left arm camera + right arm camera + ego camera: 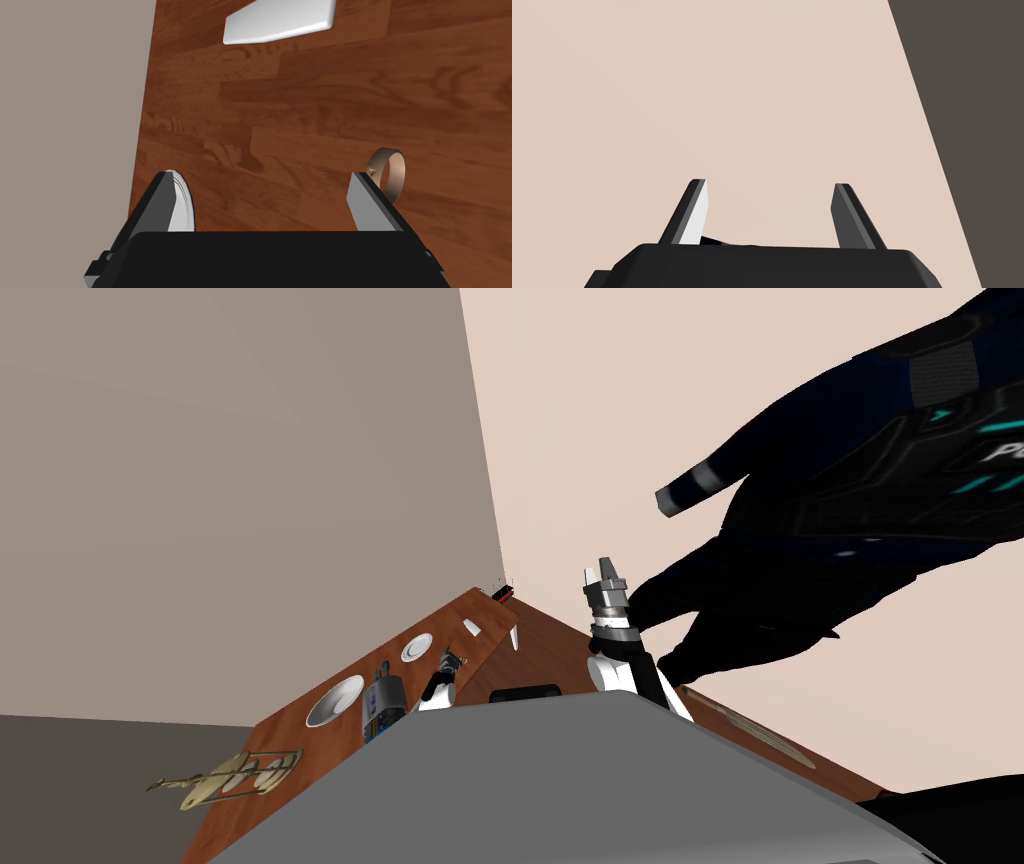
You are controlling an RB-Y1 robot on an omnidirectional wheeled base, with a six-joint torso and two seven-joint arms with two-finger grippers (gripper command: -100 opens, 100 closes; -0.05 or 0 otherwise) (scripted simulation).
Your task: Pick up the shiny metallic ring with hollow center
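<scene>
The ring [387,172] is a small band with a hollow centre and a coppery-brown sheen, standing on its edge on the wooden table [300,100]. My left gripper [265,182] is open and hangs low over the table. The ring lies just outside one of its fingers [367,202], not between the two. In the head view the left gripper [447,663] is over the table's middle. My right gripper [605,578] is raised above the table, and its wrist view shows the right gripper [769,187] open and holding nothing.
A white plate's rim [181,202] sits by the left gripper's other finger, and a flat white piece [280,20] lies farther ahead. On the table [300,748] stand a white bowl [335,701], a grey-blue device [381,700] and a brass wire rack [235,776]. A large dark glove [850,508] hangs at the right.
</scene>
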